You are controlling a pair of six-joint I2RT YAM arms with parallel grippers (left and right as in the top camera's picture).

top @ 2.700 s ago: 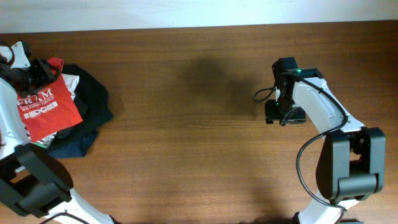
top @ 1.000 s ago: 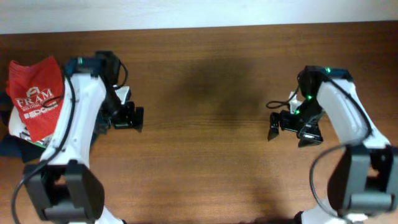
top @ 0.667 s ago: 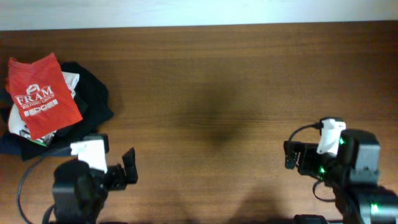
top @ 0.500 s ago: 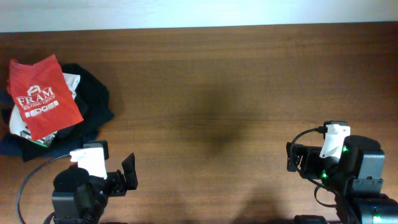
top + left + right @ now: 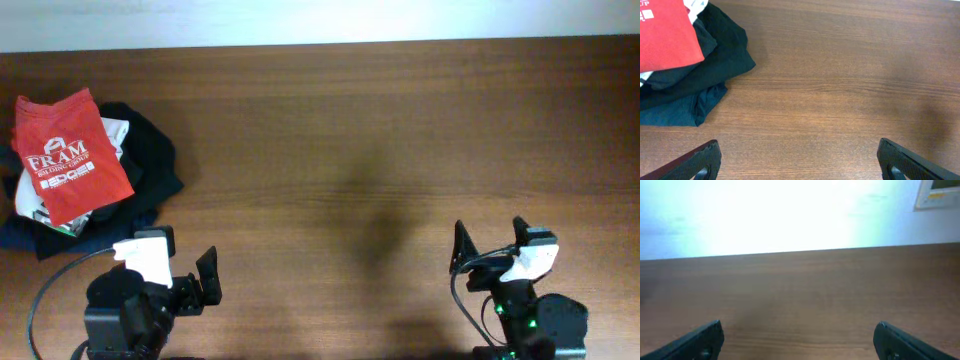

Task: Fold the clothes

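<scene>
- At the far left of the surface [image 5: 330, 130], the red-orange T-shirt [image 5: 68, 155] is seen lying flat on top of a heap of other garments, its white "FRAM" lettering facing up and its outline set at a slight tilt.
- A white garment [image 5: 115, 130] is partly visible at the right edge of the T-shirt, tucked under it.
- A black garment [image 5: 150, 165] is spread beneath and to the right of the T-shirt. A navy garment [image 5: 680, 107] is seen at the bottom of the heap, on the near side.
- The left claw [image 5: 797, 150] is held raised over the near left of the surface, close to the heap. Its fingers are spread wide and nothing is held between them.
- The surface is shown as brown wood with a fine grain running left to right. A soft dark shadow [image 5: 380, 200] is cast across its middle.
- The right claw [image 5: 797, 330] is held at the near right edge, pointed across the surface toward the far side. Its fingers are likewise spread wide, and nothing is gripped.
- Beyond the far edge of the surface a pale wall [image 5: 790, 215] is seen, strongly lit and washed out in the right wrist view.
- A small pale plate with an orange mark [image 5: 940, 192] is fixed on the wall at the upper right. Its details cannot be made out.
</scene>
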